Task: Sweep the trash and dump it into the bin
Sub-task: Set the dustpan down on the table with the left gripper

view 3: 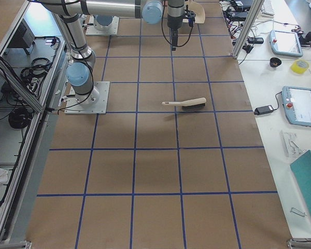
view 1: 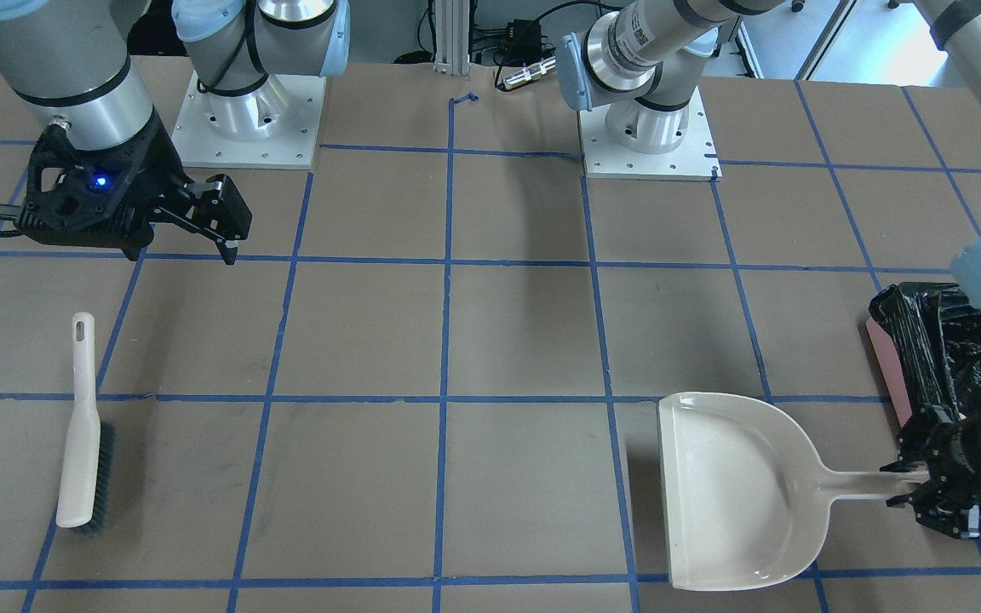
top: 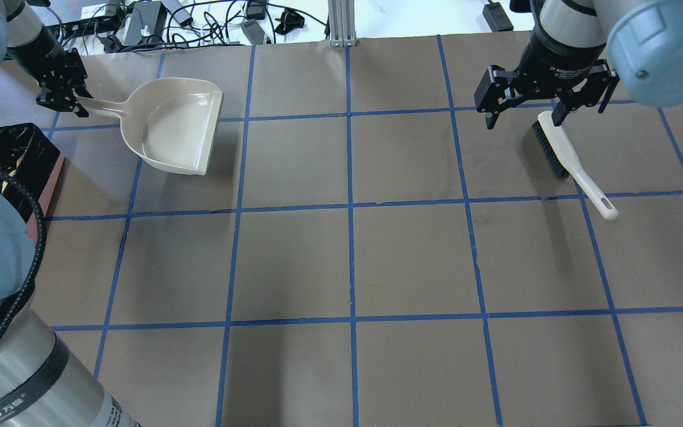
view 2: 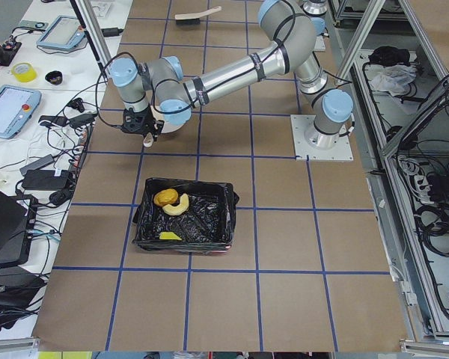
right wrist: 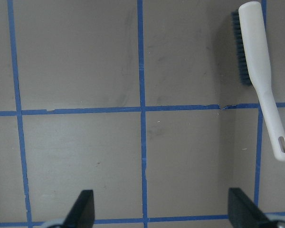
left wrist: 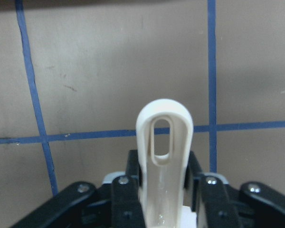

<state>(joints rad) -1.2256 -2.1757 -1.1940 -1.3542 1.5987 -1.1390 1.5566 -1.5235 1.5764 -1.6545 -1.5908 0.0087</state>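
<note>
the left gripper [view 1: 925, 498] is clamped on the handle end of the dustpan [view 1: 729, 489]; in the wrist view the handle stands between its fingers. from that grasp the handle's long axis runs out toward the middle of the table [view 1: 490, 340], with the pan's open mouth facing the same way. the pan holds nothing. whether its lip touches the table cannot be told. the bin [view 1: 889, 366] lies just beside this gripper, on the robot's side of it, roughly square to the handle's axis. inside it rests the trash: the bread roll [view 2: 165, 197], the croissant [view 2: 178, 207] and the yellow sponge wedge [view 2: 169, 236]. the dumping therefore looks done, and what remains is likely letting the dustpan go. the right gripper [top: 524, 120] hangs spread wide and empty at the table's far end. the brush [top: 573, 169] lies flat near it, off to one side of its jaws.
</note>
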